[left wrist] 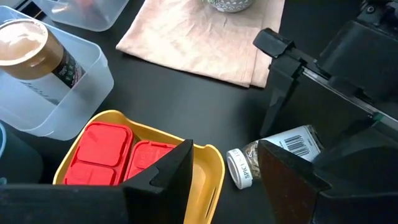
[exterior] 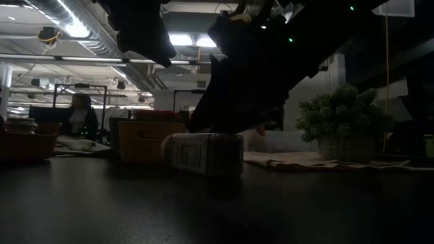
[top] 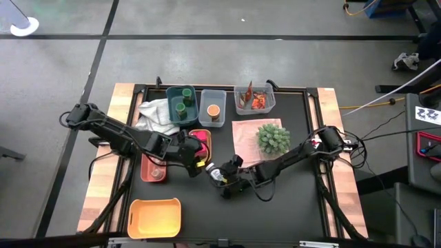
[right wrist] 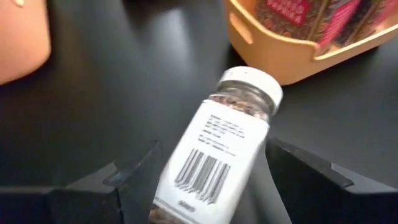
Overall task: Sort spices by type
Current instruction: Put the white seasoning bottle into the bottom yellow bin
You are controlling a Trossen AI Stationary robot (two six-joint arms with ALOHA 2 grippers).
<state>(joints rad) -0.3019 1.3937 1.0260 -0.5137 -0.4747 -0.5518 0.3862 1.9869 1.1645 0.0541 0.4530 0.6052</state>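
The right gripper (top: pixel 222 180) sits low at the near middle of the table, its two fingers (right wrist: pixel 118 180) spread wide on either flank of the white labelled bottle (right wrist: pixel 217 149); the right wrist view shows the bottle between them, though whether the pads actually press its sides I cannot tell. The bottle lies on its side on the black mat (top: pixel 296 200). In the high view its long axis runs roughly from ten o'clock to four o'clock, the white cap (left wrist: pixel 237 168) at the ten o'clock end, toward the yellow tray (left wrist: pixel 208 163) of magenta boxes (left wrist: pixel 102 149), and the base at the four o'clock end, in the gripper. In the low view the bottle (exterior: pixel 203 153) rests flat on the tabletop.

The left gripper (top: pixel 195 164) hovers at about ten o'clock from the bottle, just beside the yellow tray, its fingers (left wrist: pixel 161 180) parted and holding nothing.

Farther out, at one o'clock, the spiky green plant (top: pixel 273 137) stands on a pinkish cloth (top: pixel 244 141). At twelve o'clock sit a green bin (top: pixel 181 105) of green-lidded jars, a clear bin (top: pixel 213 108) with an orange-lidded jar and a clear bin (top: pixel 255 100) of red-orange packets. At seven o'clock lies an orange tray (top: pixel 155 217).
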